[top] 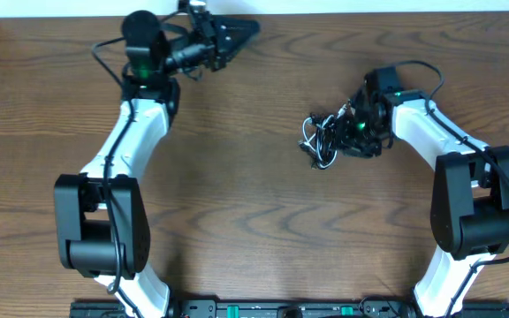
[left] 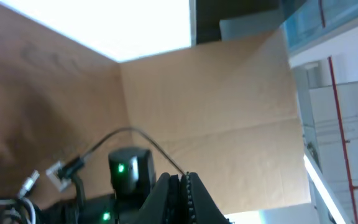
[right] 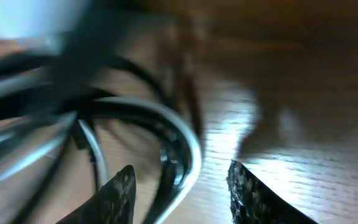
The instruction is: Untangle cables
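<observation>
While the tangled bundle of thin black and white cables (top: 323, 140) lies right of centre on the brown wooden table (top: 237, 221), the right gripper (right: 180, 180) straddles one loop, jaws apart; closing here could pinch several strands and tighten the knot. Meanwhile the left gripper (top: 237, 32) hangs clenched and empty, well apart

Overhead, the cables (top: 323, 140) formed a knot too small to tell one from another. The knot's right side lay hidden beneath the right gripper (top: 357, 129). At the right wrist, the cables were blurred and ran off the left edge. Both fingers (right: 118, 198) were cut off by the bottom edge.
</observation>
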`<state>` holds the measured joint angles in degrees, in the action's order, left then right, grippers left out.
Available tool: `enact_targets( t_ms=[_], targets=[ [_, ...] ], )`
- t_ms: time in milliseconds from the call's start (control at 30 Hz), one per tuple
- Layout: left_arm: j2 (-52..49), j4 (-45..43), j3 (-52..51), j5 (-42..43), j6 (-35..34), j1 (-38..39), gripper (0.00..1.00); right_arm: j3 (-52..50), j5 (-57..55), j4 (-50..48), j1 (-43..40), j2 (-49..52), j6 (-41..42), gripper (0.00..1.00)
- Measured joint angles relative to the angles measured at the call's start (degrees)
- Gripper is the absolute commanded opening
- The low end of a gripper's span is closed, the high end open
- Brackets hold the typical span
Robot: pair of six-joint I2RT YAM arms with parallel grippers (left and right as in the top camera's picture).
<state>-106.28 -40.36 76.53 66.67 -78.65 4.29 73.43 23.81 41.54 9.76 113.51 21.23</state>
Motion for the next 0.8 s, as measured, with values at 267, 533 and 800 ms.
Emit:
enact_targets(
  t_ms=[267,533,800],
  targets=[
    [0.35,23.74,0.76,0.66,12.39,1.22,0.07,-1.70,-0.76,0.31,0.00,-0.68,-3.43,0.52],
    [0.55,62.77,1.29,-14.91,44.37,5.99,0.24,-2.16,-0.90,0.68,-0.15,-13.42,-3.91,0.58],
    [0.52,72.43,1.18,-36.92,61.61,11.72,0.66,-2.16,-0.98,0.96,-0.15,-15.19,-4.90,0.60]
  ],
)
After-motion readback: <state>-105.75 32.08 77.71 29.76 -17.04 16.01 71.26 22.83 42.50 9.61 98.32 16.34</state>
